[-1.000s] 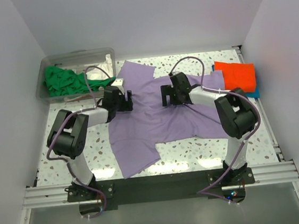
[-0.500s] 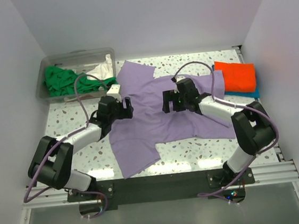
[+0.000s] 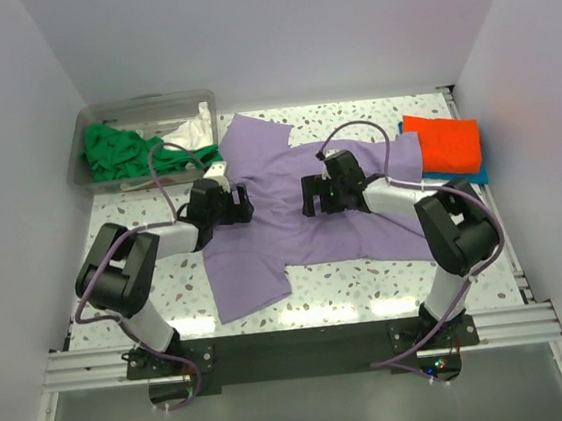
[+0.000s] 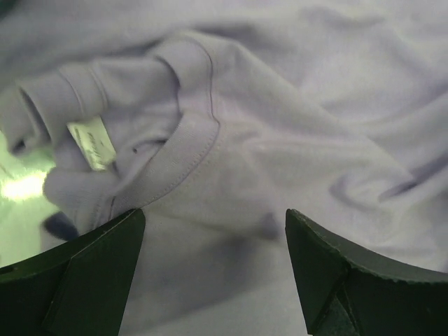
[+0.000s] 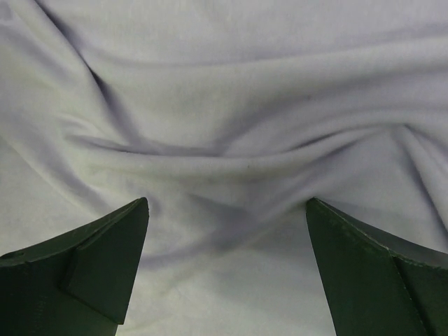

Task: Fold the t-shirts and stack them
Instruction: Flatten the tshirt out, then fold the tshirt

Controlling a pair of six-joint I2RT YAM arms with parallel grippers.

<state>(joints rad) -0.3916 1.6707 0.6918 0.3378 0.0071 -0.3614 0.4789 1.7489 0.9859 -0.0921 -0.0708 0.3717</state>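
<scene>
A lavender t-shirt [image 3: 292,219] lies spread and rumpled across the middle of the table. My left gripper [image 3: 240,206] is open low over its left part, near the collar [image 4: 175,168] and white label [image 4: 92,142]. My right gripper [image 3: 308,196] is open low over the shirt's middle, where the cloth [image 5: 231,140] shows soft folds. Neither holds cloth. A folded orange t-shirt [image 3: 445,143] lies on a blue one [image 3: 477,176] at the right edge. A green t-shirt [image 3: 119,152] and a white one [image 3: 188,135] lie in the tub.
A clear plastic tub [image 3: 140,110] stands at the back left. White walls close in the table on three sides. The speckled tabletop [image 3: 368,277] shows around the shirt.
Both arms have shifted over the shirt, their elbows drawing back in; the left gripper moved slightly toward the front. The shirt's lower left flap has shifted a little.
</scene>
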